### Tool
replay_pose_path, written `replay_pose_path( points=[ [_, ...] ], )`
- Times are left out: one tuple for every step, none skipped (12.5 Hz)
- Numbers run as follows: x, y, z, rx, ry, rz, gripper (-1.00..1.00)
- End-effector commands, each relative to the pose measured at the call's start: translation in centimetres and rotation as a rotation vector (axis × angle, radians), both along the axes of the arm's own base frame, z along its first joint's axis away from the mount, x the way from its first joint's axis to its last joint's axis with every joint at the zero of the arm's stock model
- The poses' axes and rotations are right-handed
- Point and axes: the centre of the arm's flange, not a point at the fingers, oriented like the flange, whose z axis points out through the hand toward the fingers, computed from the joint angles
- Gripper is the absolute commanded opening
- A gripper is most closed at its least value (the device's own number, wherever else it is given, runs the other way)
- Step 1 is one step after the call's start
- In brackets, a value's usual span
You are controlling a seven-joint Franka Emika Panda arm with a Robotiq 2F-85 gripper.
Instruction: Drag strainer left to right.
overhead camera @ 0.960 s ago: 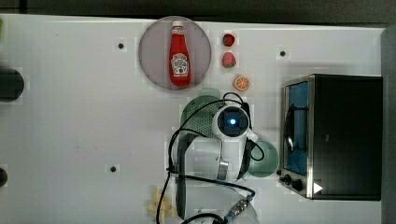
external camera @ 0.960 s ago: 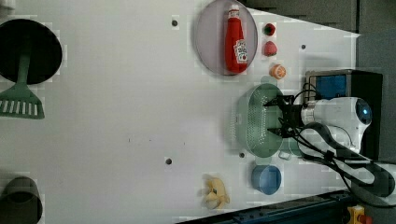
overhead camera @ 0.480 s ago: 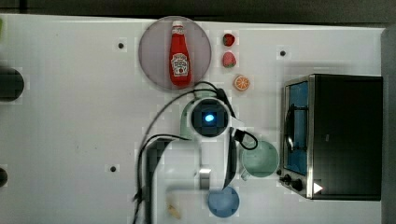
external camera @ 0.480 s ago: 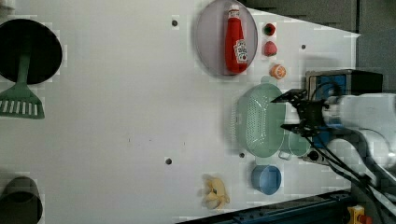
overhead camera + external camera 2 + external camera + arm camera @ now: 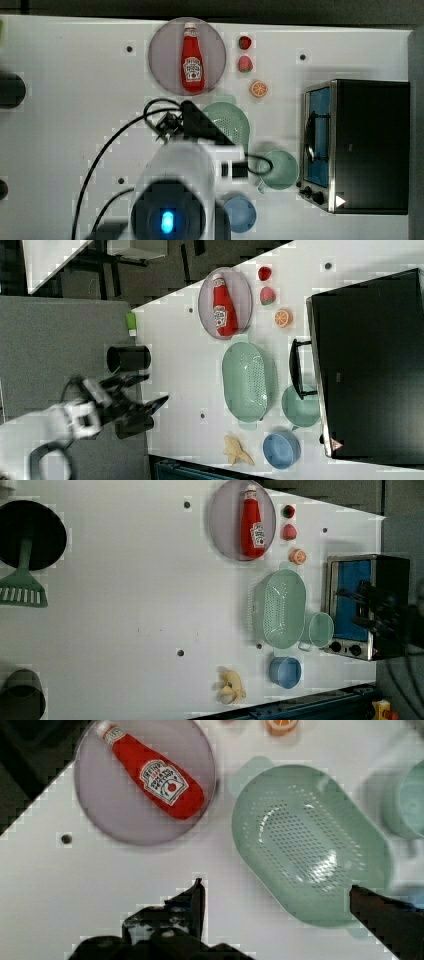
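Note:
The pale mint-green strainer (image 5: 280, 607) rests on the white table between the grey plate and the mint mug. It also shows in the top view (image 5: 231, 122), the right view (image 5: 245, 380) and the wrist view (image 5: 310, 840). My gripper (image 5: 149, 390) hangs high above the table, well clear of the strainer. It is open, with nothing between its dark fingers (image 5: 197, 895). In the left view the gripper (image 5: 369, 607) appears blurred in front of the toaster oven. In the top view the arm covers the strainer's lower left part.
A ketchup bottle (image 5: 192, 62) lies on a grey plate (image 5: 162, 55). A mint mug (image 5: 280, 170), a blue bowl (image 5: 241, 212) and a toaster oven (image 5: 357, 145) sit near the strainer. A strawberry (image 5: 244, 63), an orange half (image 5: 258, 89), a banana (image 5: 230, 687) and a spatula (image 5: 22, 587) are around.
The arm has lifted off the strainer's rim and risen high toward the top camera. The strainer has stayed in place beside the mint mug.

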Motion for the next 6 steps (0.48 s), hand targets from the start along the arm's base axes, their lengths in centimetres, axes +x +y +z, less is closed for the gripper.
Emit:
replay_pose_path(
  points=[
    [-2.4, -3.6, 3.4, -0.007, 0.101, 0.010, 1.00],
    [-3.5, -4.1, 5.2, -0.005, 0.124, 0.000, 1.00],
    [-4.1, -4.8, 6.6, 0.001, 0.135, -0.009, 1.00],
    [-4.2, -5.4, 7.7, 0.008, 0.132, -0.009, 1.00],
    [-3.9, -6.0, 8.4, 0.010, 0.121, 0.013, 1.00],
    [-3.8, -6.4, 8.5, 0.008, 0.123, 0.056, 1.00]
  ],
)
